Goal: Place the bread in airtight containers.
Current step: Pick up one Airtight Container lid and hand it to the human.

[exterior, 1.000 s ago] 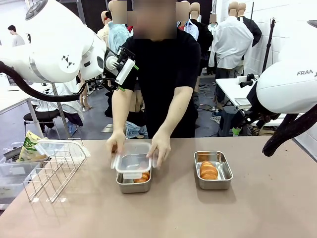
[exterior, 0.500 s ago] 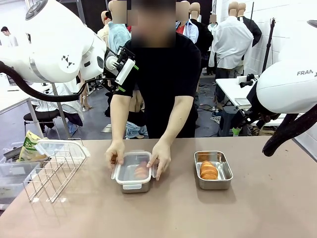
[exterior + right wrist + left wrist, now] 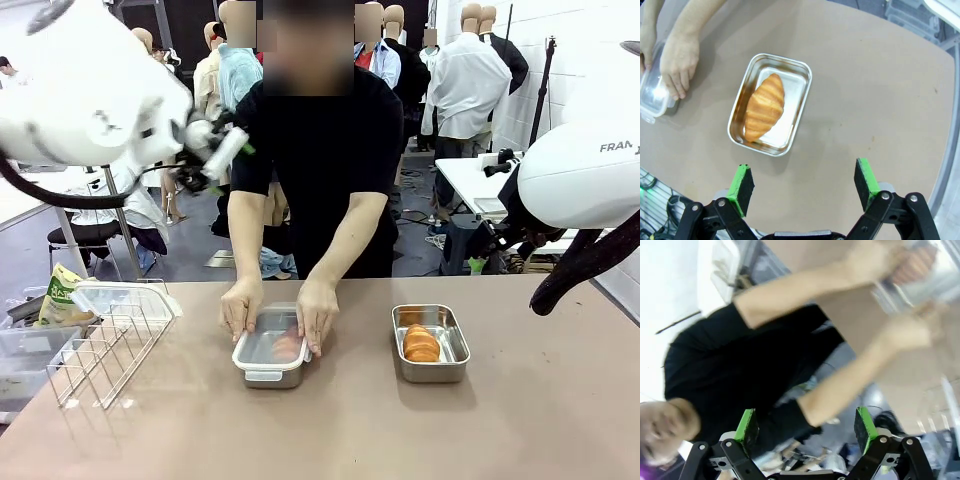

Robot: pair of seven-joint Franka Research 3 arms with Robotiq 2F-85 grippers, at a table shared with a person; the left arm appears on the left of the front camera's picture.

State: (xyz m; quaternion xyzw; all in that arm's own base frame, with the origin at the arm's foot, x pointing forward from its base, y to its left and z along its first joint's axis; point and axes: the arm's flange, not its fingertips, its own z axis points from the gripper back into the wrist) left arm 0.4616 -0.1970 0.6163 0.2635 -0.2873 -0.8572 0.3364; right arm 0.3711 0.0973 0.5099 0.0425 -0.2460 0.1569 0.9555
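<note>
Two airtight containers stand mid-table. The person's hands (image 3: 318, 318) press a clear lid onto the left container (image 3: 258, 352), and bread (image 3: 287, 345) shows dimly through the lid. The right container (image 3: 453, 345) stands uncovered with one bread (image 3: 421, 343) inside. My left gripper (image 3: 218, 156) hangs high at the left near the person's shoulder, open (image 3: 806, 427) and holding nothing. From above, my right gripper (image 3: 803, 182) is open over the bare table, nearer than the uncovered container (image 3: 794, 95) and its bread (image 3: 765, 106); the lidded container (image 3: 651, 97) lies at the left edge.
A wire rack (image 3: 95, 350) stands at the table's left end with a clear lid (image 3: 115, 298) on top. Behind it lie a yellow-green snack bag (image 3: 58, 292) and plastic bins (image 3: 18, 350). My right arm (image 3: 580, 180) hangs above the table's right side.
The person has lowered the lid onto the left container and now presses it with both hands. My left arm has swung a little to the left. The right arm is still.
</note>
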